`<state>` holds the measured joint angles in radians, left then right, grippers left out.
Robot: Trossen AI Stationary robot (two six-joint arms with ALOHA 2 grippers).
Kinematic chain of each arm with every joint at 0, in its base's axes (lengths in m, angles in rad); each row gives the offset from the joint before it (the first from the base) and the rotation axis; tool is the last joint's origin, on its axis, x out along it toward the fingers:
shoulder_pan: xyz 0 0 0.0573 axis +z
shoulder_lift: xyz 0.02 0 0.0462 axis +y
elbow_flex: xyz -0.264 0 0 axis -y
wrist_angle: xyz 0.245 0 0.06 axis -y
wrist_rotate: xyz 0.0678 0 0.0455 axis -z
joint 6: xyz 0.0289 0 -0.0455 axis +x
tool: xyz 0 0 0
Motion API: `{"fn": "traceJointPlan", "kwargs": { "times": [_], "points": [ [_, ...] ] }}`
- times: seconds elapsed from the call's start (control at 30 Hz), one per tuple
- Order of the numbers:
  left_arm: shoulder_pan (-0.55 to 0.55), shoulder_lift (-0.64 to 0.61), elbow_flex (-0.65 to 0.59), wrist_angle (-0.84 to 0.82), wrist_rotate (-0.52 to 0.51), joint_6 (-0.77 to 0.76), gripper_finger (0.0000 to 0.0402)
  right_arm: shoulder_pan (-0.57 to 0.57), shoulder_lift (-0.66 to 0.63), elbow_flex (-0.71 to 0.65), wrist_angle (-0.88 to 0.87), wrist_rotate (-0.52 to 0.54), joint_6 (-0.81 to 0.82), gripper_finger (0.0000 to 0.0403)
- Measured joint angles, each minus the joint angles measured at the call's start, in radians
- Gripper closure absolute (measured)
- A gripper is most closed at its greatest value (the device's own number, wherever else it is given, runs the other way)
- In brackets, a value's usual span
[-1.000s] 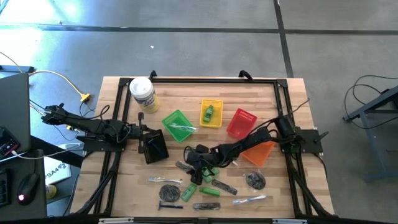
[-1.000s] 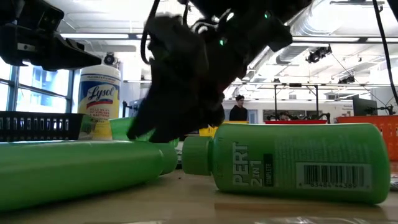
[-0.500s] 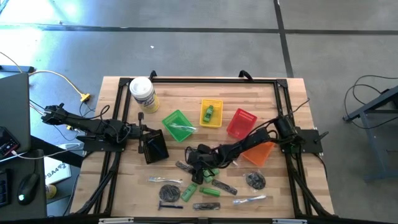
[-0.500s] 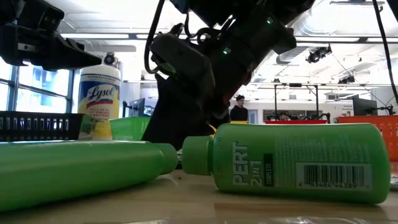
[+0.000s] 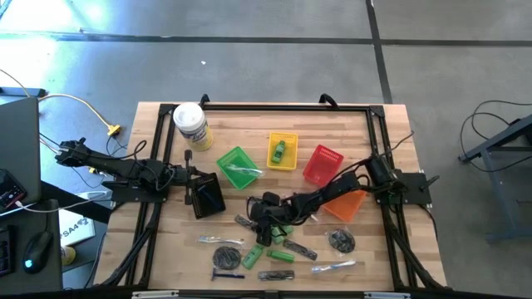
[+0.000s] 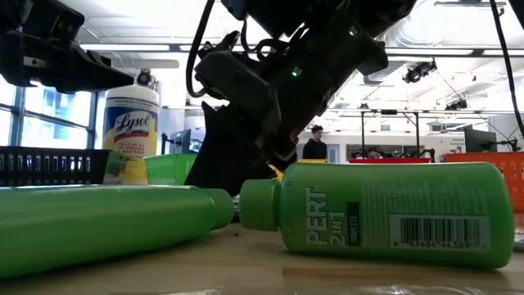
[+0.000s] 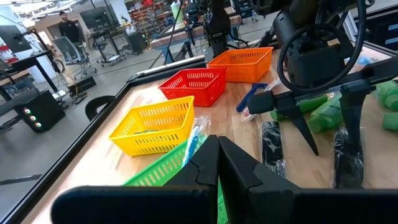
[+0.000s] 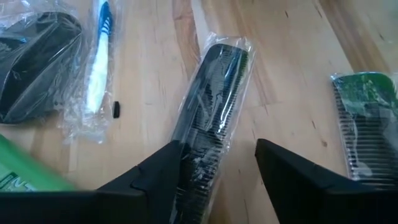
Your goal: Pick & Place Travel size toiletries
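Toiletries lie scattered on the table's near middle: green bottles [image 5: 253,256], wrapped dark discs [image 5: 341,241], combs and a razor [image 5: 224,274]. My right gripper [image 8: 219,146] stands open, slanting down over a clear-wrapped black comb [image 8: 214,93] that lies flat on the wood. Its fingers straddle the comb's near end. In the high view this gripper [image 5: 259,216] is at the table's middle. My left gripper [image 7: 217,163] waits shut at the table's left, holding nothing. My right gripper's fingers stand on either side of the comb's near end. One finger [image 8: 163,174] sits right at the wrapper's edge [image 8: 186,134]; I cannot tell whether it touches it. The comb lies flat on the table, along the fingers.
Green [image 5: 238,166], yellow [image 5: 282,151], red [image 5: 322,164] and orange [image 5: 345,203] baskets stand behind the scatter. A white-lidded jar [image 5: 191,124] is at the far left. A wrapped toothbrush [image 8: 98,59] and a green-wrapped comb [image 8: 364,118] lie beside the black comb.
My right gripper has sunk a little toward the comb and rolled slightly; the low view shows it lower and nearer the table than before. The toiletries have stayed where they were.
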<state>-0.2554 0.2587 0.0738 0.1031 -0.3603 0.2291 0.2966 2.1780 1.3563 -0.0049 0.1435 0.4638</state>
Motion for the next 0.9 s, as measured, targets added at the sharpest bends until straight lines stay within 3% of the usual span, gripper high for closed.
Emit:
{"fn": "traceJointPlan", "kwargs": {
  "times": [0.13, 0.43, 0.7, 0.9],
  "points": [
    [0.000, 0.000, 0.000, -0.001, 0.000, 0.000, 0.0402, 0.000, 0.001, 0.000, -0.001, -0.002, 0.000, 0.0245],
    [0.000, 0.000, 0.000, -0.001, 0.004, 0.000, 0.0402, -0.002, 0.003, -0.002, -0.001, -0.006, -0.010, 0.0389],
    [0.000, 0.000, 0.000, -0.001, 0.003, 0.000, 0.0402, 0.001, -0.013, -0.006, 0.034, -0.026, -0.060, 0.0400],
    [0.000, 0.000, 0.000, -0.005, 0.003, 0.000, 0.0402, 0.007, -0.097, -0.004, 0.047, 0.002, -0.128, 0.0400]
  ]
}}
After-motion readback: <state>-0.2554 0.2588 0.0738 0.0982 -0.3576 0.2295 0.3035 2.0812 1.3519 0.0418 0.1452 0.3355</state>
